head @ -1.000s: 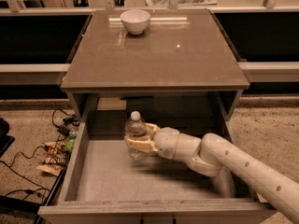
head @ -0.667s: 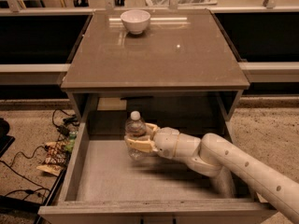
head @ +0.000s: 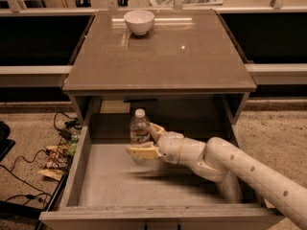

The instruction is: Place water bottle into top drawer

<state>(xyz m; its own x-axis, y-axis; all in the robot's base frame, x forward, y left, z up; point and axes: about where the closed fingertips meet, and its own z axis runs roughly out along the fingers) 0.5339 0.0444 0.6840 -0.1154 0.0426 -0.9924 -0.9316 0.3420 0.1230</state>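
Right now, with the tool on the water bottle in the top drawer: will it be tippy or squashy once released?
The tool, inside the top drawer, is releasing the upright water bottle. It is tall and narrow, so it is probably tippy if nudged. Once on its side, the round body would likely roll. The clear ribbed plastic likely gives under squeeze, and the fill level isn't visible.

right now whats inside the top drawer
The water bottle stands upright in the top drawer, being released by the gripper. The arm hides the floor on the right.

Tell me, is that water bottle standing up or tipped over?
Upright: the water bottle stands cap-up inside the top drawer, hand opening around it.
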